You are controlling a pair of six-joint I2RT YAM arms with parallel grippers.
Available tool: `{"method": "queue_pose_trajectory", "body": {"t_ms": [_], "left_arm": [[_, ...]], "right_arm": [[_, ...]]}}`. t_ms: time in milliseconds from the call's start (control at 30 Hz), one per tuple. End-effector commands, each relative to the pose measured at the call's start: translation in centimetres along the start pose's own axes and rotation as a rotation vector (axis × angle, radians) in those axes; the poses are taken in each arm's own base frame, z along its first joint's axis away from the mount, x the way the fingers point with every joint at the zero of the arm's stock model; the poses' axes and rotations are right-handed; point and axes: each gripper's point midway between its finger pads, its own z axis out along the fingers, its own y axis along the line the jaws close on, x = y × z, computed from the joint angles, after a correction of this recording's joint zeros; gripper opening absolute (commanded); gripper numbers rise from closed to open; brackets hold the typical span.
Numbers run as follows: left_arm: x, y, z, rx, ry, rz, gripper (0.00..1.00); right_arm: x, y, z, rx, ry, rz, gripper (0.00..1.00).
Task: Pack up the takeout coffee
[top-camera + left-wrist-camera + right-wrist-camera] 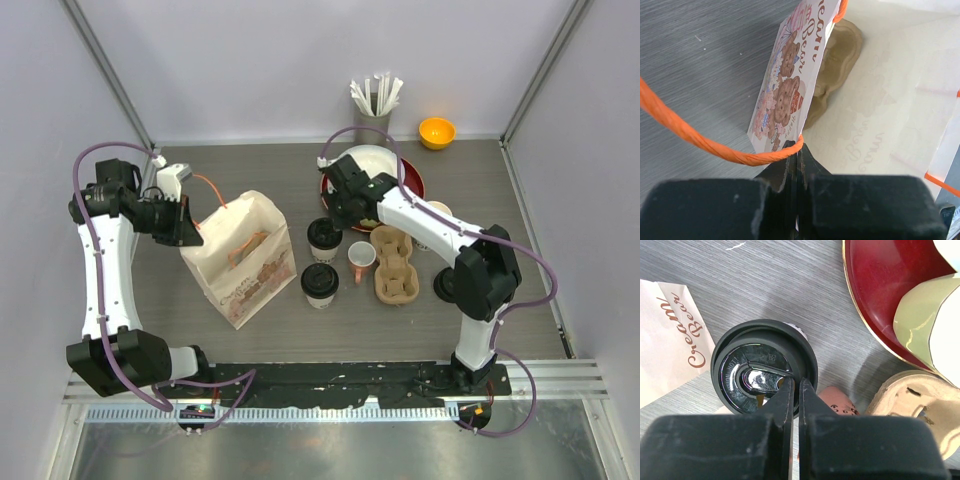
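Two cream paper cups with black lids stand right of the paper bag (245,262): a far cup (323,235) and a near cup (318,282). My right gripper (341,220) is over the far cup. In the right wrist view its jaws (796,382) stand almost together, pinching the right rim of the black lid (757,362). My left gripper (188,228) is shut on the bag's left top edge (790,75) and holds the mouth open, next to an orange handle (700,142). A cardboard carrier (837,60) lies inside the bag.
A white mug with a pink handle (361,258) and a second cardboard carrier (395,265) stand right of the cups. Behind them a red plate (410,180) bears a pale mug (368,160). An orange bowl (437,131) and a stick holder (375,100) stand at the back.
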Motion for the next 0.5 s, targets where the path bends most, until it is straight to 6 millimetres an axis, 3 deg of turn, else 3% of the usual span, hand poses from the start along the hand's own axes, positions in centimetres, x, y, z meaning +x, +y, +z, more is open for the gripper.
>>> {"method": "queue_pose_trajectory", "body": {"t_ms": [0, 67, 167, 300, 467], "left_arm": [[-0.2, -0.6, -0.7, 0.001, -0.017, 0.028, 0.00], [-0.2, -0.6, -0.7, 0.004, -0.015, 0.028, 0.00], [-0.2, -0.8, -0.7, 0.010, -0.016, 0.032, 0.00], [-0.1, -1.0, -0.8, 0.013, -0.019, 0.040, 0.00], [-0.2, -1.3, -1.0, 0.026, -0.023, 0.045, 0.00]], "right_arm": [[-2.4, 0.1, -1.5, 0.010, -0.045, -0.021, 0.01], [-3.2, 0.0, -2.4, 0.016, -0.057, -0.032, 0.01], [-6.1, 0.2, -5.3, 0.016, -0.139, -0.035, 0.01], [-10.0, 1.1, -9.8, -0.024, -0.273, -0.022, 0.01], [-13.0, 2.7, -15.3, -0.105, -0.403, -0.025, 0.01]]}}
